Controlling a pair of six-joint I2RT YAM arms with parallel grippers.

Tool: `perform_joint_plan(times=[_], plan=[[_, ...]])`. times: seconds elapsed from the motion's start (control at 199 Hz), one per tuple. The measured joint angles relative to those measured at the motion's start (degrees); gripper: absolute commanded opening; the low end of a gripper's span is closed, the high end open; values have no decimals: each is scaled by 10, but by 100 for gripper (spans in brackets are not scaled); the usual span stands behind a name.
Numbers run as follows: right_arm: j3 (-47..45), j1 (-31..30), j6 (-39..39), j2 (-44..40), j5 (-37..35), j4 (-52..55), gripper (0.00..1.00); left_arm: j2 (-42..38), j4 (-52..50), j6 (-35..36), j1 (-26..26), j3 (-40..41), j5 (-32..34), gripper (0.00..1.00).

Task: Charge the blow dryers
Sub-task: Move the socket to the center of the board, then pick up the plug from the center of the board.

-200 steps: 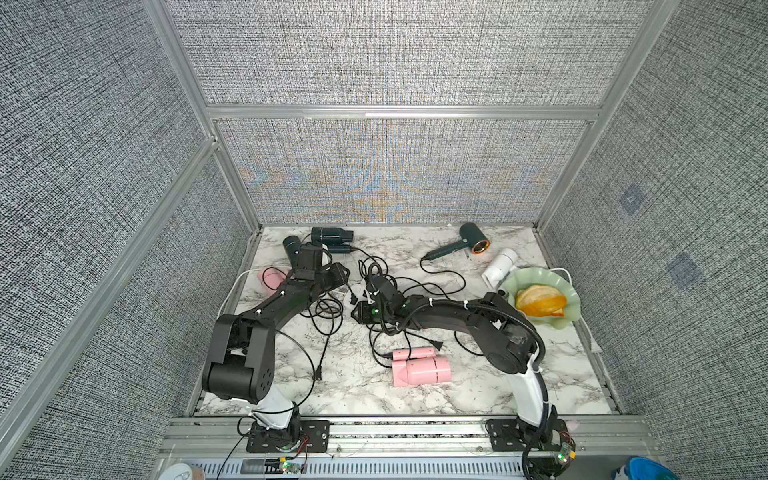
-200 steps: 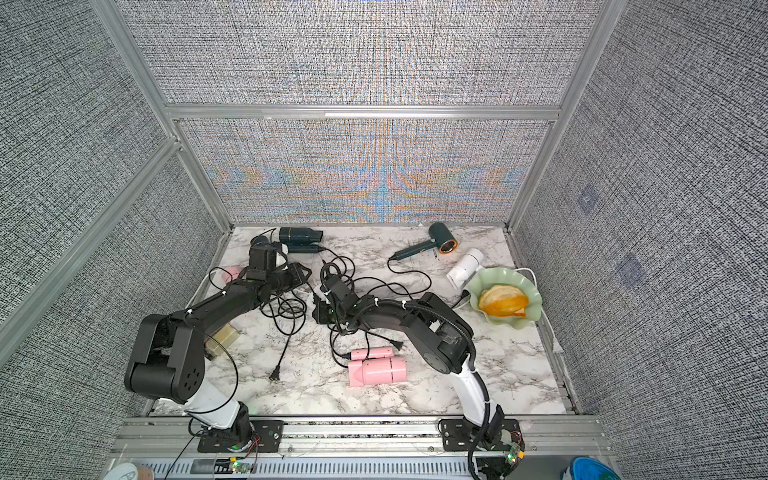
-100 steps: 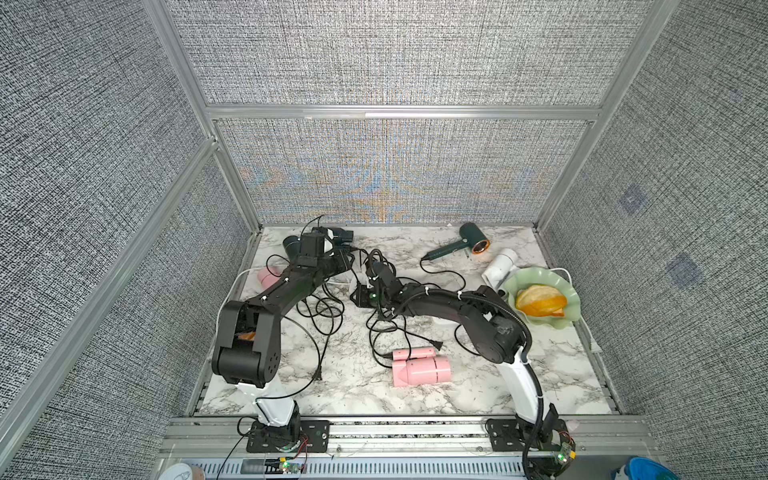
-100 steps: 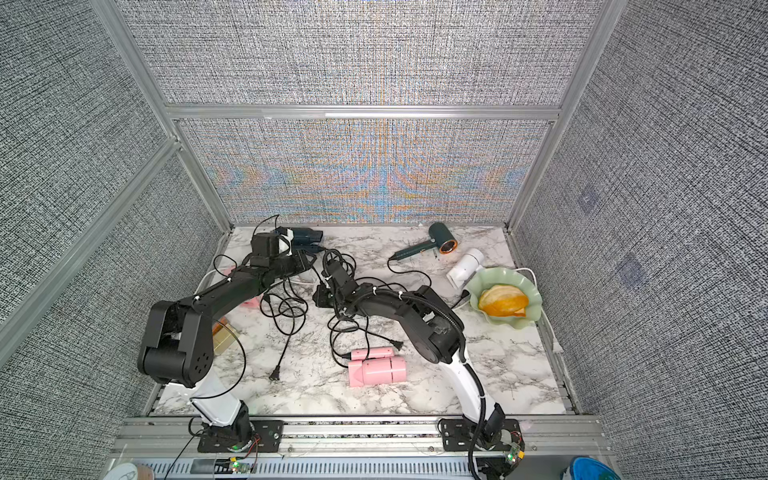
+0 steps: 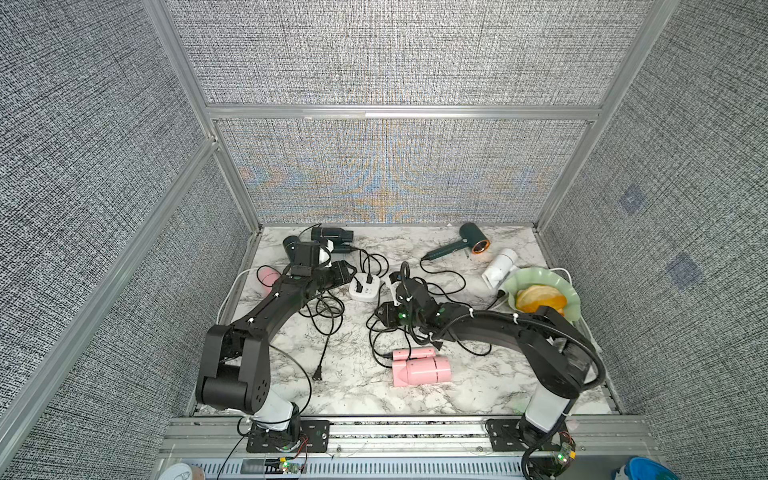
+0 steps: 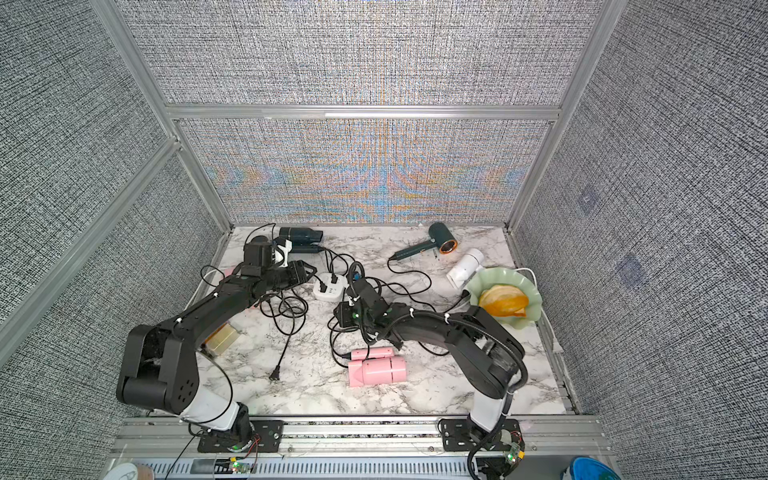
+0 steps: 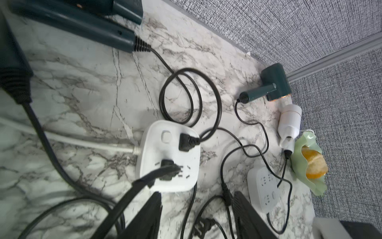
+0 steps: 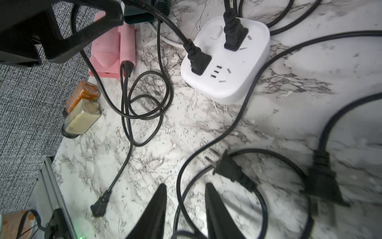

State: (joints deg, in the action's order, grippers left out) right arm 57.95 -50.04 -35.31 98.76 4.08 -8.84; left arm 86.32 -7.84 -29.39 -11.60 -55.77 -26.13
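Though a cord crosses it, the right claw seemingly gapes.

Six blow dryers lie flat around the white power strip. A dark teal dryer lies behind the strip and a little left. A second dark teal dryer lies just left of that one, half hidden. A pink dryer lies left of the strip, mostly covered. A folded pink dryer lies well in front of it. The dark green copper-ringed dryer lies behind and right, its handle pointing toward the strip. The white dryer lies farther right.
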Motion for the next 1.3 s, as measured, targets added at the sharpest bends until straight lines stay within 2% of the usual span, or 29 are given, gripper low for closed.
perform_joint_plan(times=[0.296,0.361,0.587,0.693,0.848,1.059,1.305], plan=[[-78,-1,42,-114,-38,22,39,-146,-134,26,-36,84,-1,61],[-88,-1,44,-127,-39,29,39,-170,-160,34,-37,108,-4,57],[-107,-1,46,-151,-45,32,40,-232,-200,-13,-40,197,65,55],[-109,-1,45,-152,-47,33,40,-229,-200,-32,-39,214,100,51],[-111,-1,45,-152,-49,36,40,-174,-174,-42,-39,208,142,46],[-115,-1,45,-151,-50,37,40,-110,-114,-39,-39,202,151,42],[-120,-2,43,-147,-52,37,40,-85,-85,-25,-40,189,187,40]])
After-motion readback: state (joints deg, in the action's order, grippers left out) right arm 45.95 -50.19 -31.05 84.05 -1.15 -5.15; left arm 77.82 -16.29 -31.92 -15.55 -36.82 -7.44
